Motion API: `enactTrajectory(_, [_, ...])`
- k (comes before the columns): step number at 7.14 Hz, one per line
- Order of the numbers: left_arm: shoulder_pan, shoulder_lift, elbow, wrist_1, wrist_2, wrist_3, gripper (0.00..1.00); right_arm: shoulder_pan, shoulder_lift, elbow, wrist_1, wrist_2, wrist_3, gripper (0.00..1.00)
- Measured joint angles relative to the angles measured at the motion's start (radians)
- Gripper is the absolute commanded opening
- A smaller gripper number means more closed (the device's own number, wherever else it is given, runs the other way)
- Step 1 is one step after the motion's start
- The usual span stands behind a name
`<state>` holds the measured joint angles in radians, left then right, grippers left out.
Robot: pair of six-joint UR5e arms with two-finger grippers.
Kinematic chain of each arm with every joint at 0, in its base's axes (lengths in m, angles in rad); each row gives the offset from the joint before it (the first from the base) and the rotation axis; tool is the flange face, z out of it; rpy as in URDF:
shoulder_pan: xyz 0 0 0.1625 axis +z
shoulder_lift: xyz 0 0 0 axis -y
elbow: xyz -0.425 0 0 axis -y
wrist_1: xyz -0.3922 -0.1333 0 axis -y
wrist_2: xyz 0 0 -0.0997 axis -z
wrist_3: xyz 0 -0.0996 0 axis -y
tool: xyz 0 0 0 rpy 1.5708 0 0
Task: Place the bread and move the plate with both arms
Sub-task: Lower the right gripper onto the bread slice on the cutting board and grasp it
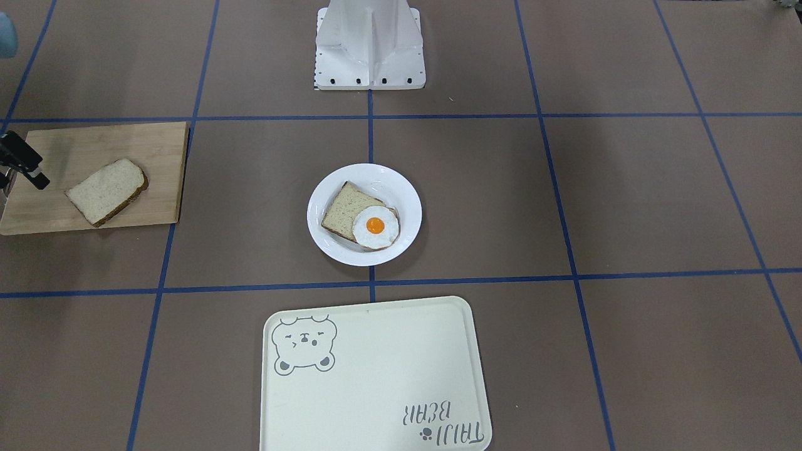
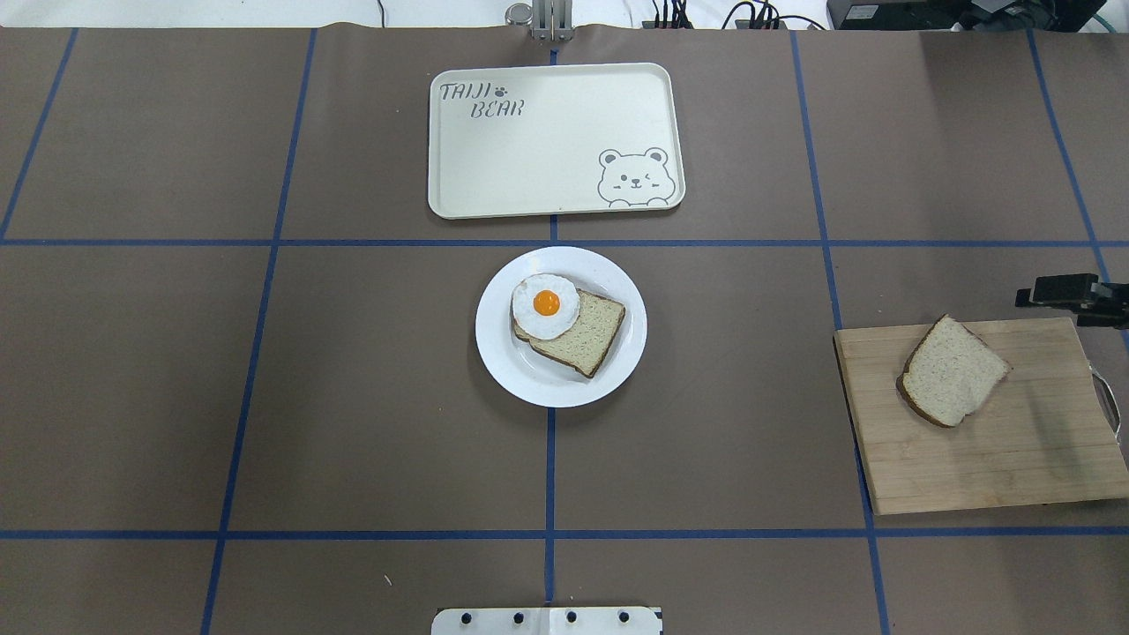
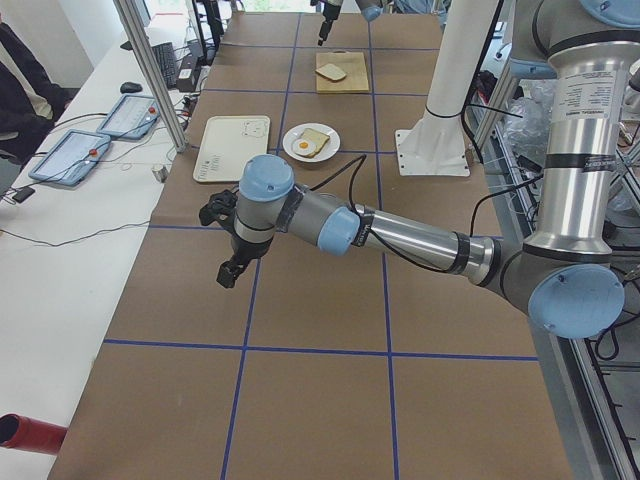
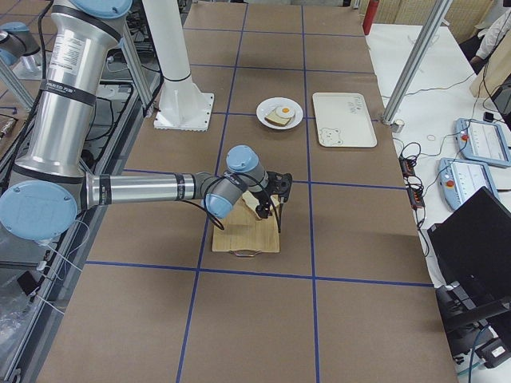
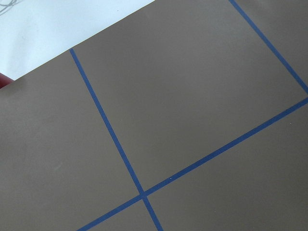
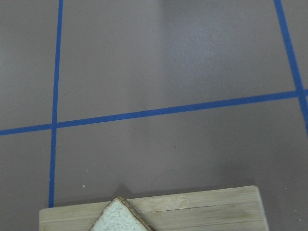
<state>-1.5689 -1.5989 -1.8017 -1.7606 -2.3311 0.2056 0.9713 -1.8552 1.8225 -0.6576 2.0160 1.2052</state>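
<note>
The bread (image 2: 953, 370) lies on a wooden cutting board (image 2: 997, 459) at the table's right end; it also shows in the front view (image 1: 108, 191), and its corner shows in the right wrist view (image 6: 122, 217). The white plate (image 2: 520, 375) sits at the table's middle and holds another slice (image 2: 586, 335) topped by a fried egg (image 2: 545, 305). My right gripper (image 2: 1058, 293) hovers over the board's far edge, apart from the bread, jaws apart and empty. My left gripper (image 3: 228, 272) hangs over bare table far to the left; I cannot tell whether it is open or shut.
A cream tray with a bear drawing (image 2: 556, 176) lies beyond the plate. The white pedestal base (image 1: 369, 47) stands on the robot's side of the plate. The board has a metal handle (image 2: 1107, 397) at its outer end.
</note>
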Motion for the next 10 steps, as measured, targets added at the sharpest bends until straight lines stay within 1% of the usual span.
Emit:
enactTrajectory(2, [0.0,0.006,0.0,0.0,0.0,0.0,0.98,-0.181,-0.029,0.007,0.011,-0.217,0.144,0.62])
enactTrajectory(3, [0.0,0.007,0.0,0.0,-0.001,0.0,0.98,-0.232,-0.048,0.007,0.015,-0.275,0.178,0.59])
enactTrajectory(4, [0.0,0.007,0.0,0.0,-0.001,0.0,0.98,-0.258,-0.062,0.005,0.022,-0.305,0.192,0.57])
enactTrajectory(5, [0.0,0.008,0.0,0.0,-0.001,0.0,0.98,-0.274,-0.068,0.003,0.026,-0.32,0.198,0.51])
enactTrajectory(8, [0.0,0.01,0.001,0.0,-0.001,0.0,0.98,-0.306,-0.07,0.0,0.028,-0.346,0.201,0.51])
enactTrajectory(9, [0.0,0.01,0.001,0.0,-0.001,0.0,0.98,-0.317,-0.07,0.0,0.028,-0.355,0.2,0.49])
enactTrajectory(10, [0.0,0.011,0.001,0.0,-0.001,0.0,0.98,-0.325,-0.07,-0.001,0.027,-0.361,0.2,0.37])
